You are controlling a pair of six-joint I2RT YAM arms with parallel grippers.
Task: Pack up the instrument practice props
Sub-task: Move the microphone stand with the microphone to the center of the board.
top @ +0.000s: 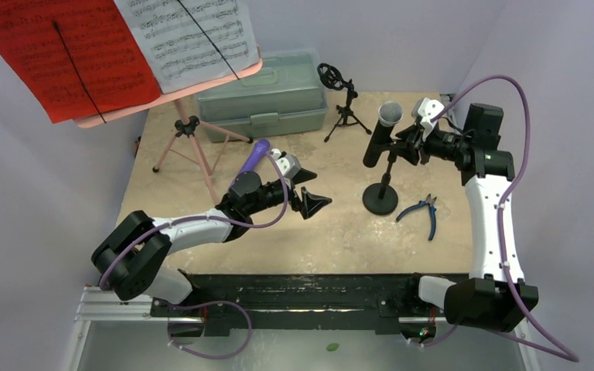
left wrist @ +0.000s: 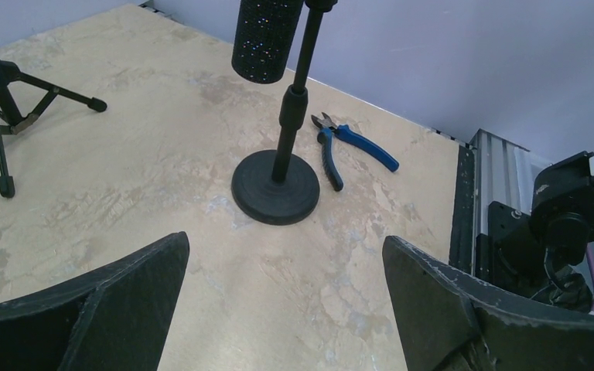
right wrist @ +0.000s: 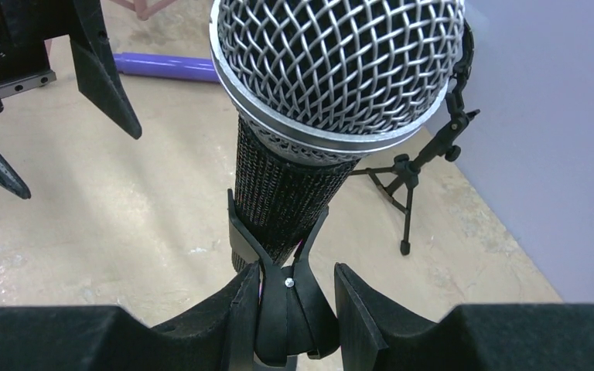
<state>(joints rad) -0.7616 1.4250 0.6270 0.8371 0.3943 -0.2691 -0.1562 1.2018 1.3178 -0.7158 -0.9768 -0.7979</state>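
The black silver-headed microphone [top: 381, 127] sits tilted in a clip on a round-based black stand [top: 380, 199]. My right gripper [top: 408, 141] straddles that clip [right wrist: 286, 297] just below the mic [right wrist: 336, 69]. Its left finger touches the clip and its right finger does too, so the jaws are closed on it. My left gripper [top: 311, 195] is open and empty above bare table, facing the stand base [left wrist: 276, 188]. The purple microphone [top: 252, 158] lies behind it. The pink tripod [top: 189, 143] holds red pages [top: 62, 54] and white pages [top: 189, 35]. A small black tripod mount [top: 343, 104] stands at the back.
The grey-green plastic case [top: 267, 97] stands closed at the back centre. Blue-handled pliers [top: 425, 212] lie right of the stand base, also in the left wrist view [left wrist: 348, 143]. White walls enclose the table on the left, back and right.
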